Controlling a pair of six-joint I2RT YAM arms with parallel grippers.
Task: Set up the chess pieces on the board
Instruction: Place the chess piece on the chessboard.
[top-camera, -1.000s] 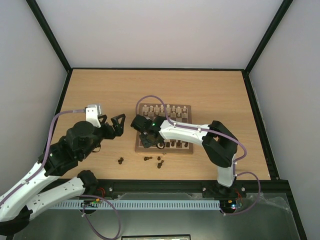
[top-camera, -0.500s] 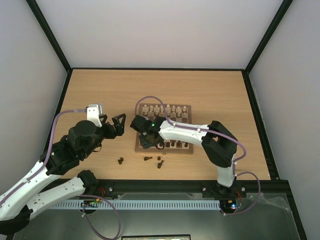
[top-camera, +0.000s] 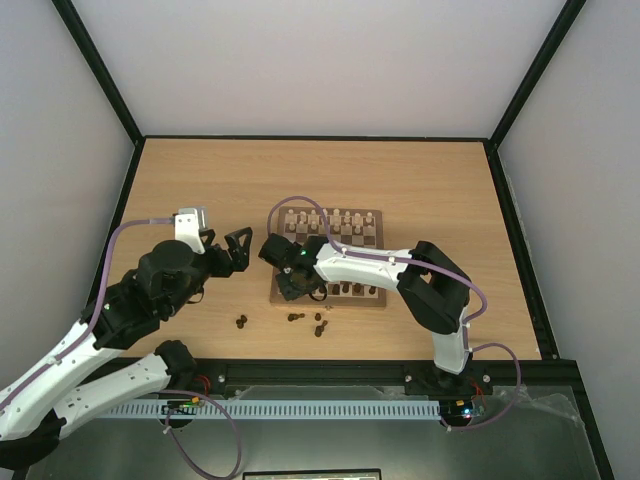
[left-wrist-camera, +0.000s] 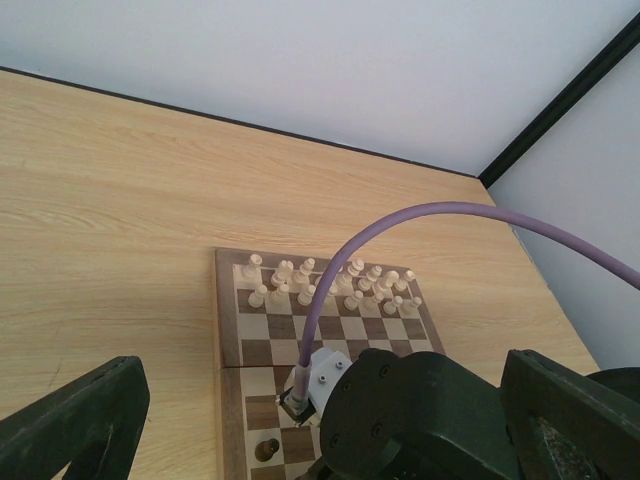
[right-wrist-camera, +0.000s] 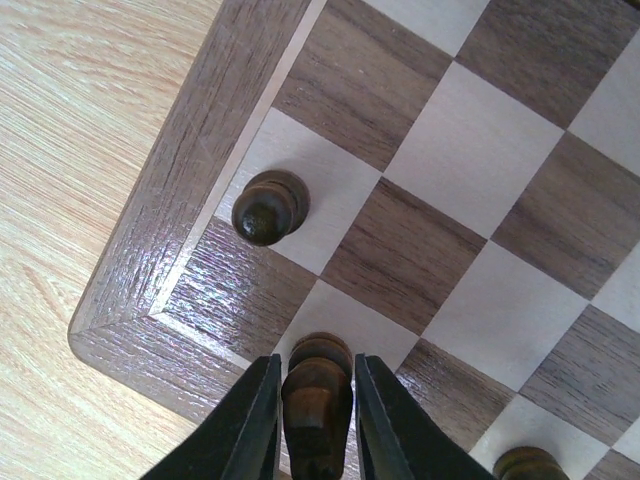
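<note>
Your right pincer (right-wrist-camera: 318, 420) clamps one dark piece (right-wrist-camera: 318, 375) at the board (right-wrist-camera: 160, 260) corner. One dark pawn (right-wrist-camera: 269, 207) stands adjacent. Left pincer (top-camera: 226, 247) spread apart.

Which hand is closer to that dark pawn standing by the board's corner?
Right. The right hand sits just beside the pawn, clamping another dark piece; the left hand is off the board, over the table.

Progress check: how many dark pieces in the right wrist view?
3. One dark piece on a light square by the board's corner, one in the right gripper, one cropped bottom right. Others may be hidden.
</note>
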